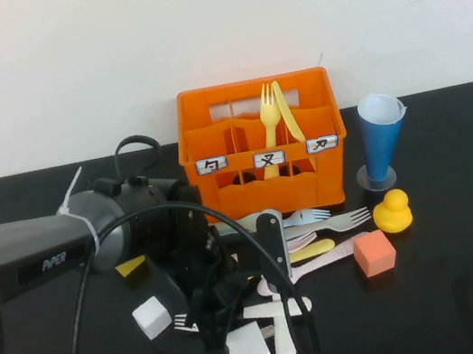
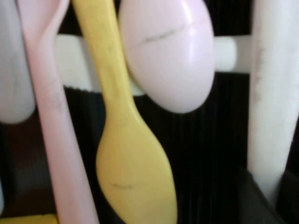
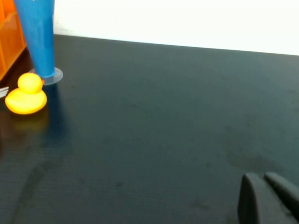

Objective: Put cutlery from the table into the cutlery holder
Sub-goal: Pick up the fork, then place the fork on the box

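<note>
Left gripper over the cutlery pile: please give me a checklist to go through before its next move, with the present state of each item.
1. Left gripper is down at the cutlery pile in front of the cutlery holder: ok.
2. Cutlery lies under it: the wrist view shows a yellow spoon, a pink spoon and a pink handle close up: ok.
3. Only one piece between the fingers: cannot tell.
4. Firm grip: cannot tell.
5. Holder has room: one yellow piece stands in the middle compartment and one in the right, the left one looks free: ok.
6. Right gripper is over bare table, away from the duck and blue cup, fingers together: ok.
</note>
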{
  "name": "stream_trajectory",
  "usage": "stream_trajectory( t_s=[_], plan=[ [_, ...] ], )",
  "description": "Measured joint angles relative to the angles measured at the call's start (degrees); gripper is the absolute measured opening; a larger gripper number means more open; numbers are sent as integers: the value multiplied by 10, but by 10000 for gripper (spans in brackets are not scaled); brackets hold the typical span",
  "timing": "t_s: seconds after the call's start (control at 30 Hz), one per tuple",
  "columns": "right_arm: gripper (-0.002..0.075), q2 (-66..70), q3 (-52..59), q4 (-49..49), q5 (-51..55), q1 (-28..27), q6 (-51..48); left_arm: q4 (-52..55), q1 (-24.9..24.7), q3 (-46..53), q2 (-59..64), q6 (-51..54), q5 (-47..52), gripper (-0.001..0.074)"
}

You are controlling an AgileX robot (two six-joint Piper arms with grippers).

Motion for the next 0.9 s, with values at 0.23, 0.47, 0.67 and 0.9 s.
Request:
stream_trajectory(
  t_s=[0.23, 0.47, 0.67, 0.9],
  plan=[
    [-3, 0, 0, 0, 0, 0, 0, -12, 0, 11, -59, -3, -8, 98],
    [-3, 0, 0, 0, 0, 0, 0, -51, 0, 163, -214, -34, -285, 98],
    [-3, 0, 0, 0, 0, 0, 0, -55, 0, 300, -274, -308, -673, 98],
    [-3, 0, 0, 0, 0, 0, 0, 9, 1, 304, -253, -660, -861, 98]
  ],
)
